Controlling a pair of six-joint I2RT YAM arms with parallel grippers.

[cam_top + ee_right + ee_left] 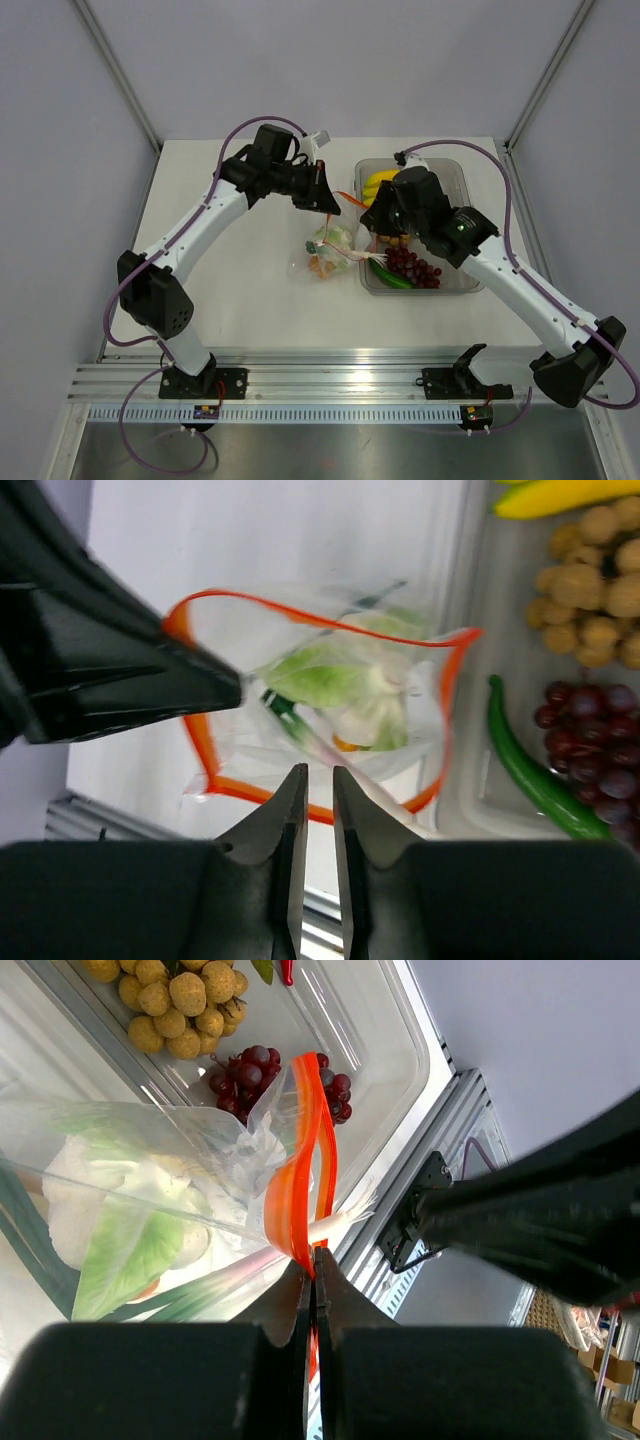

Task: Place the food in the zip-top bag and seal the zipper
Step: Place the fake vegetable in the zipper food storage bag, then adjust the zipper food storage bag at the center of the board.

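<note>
The zip-top bag point(330, 250) lies beside the clear tub, holding green leaves, a white bulb and orange pieces. My left gripper point(313, 1260) is shut on the red-orange zipper point(300, 1160) at one end and holds that side of the mouth up. It shows in the top view point(325, 196). My right gripper point(320, 772) hovers over the open mouth point(250, 792), jaws a narrow gap apart. A green-and-pink stalk point(300, 730) runs on past its tips. The right gripper also shows in the top view point(373, 226).
The clear tub point(455, 175) stands right of the bag with yellow bananas point(378, 183), a brown ball cluster point(175, 1005), dark red grapes point(415, 268), a long green vegetable point(520, 760) and a red chilli point(287, 970). A metal rail point(330, 385) runs along the near edge.
</note>
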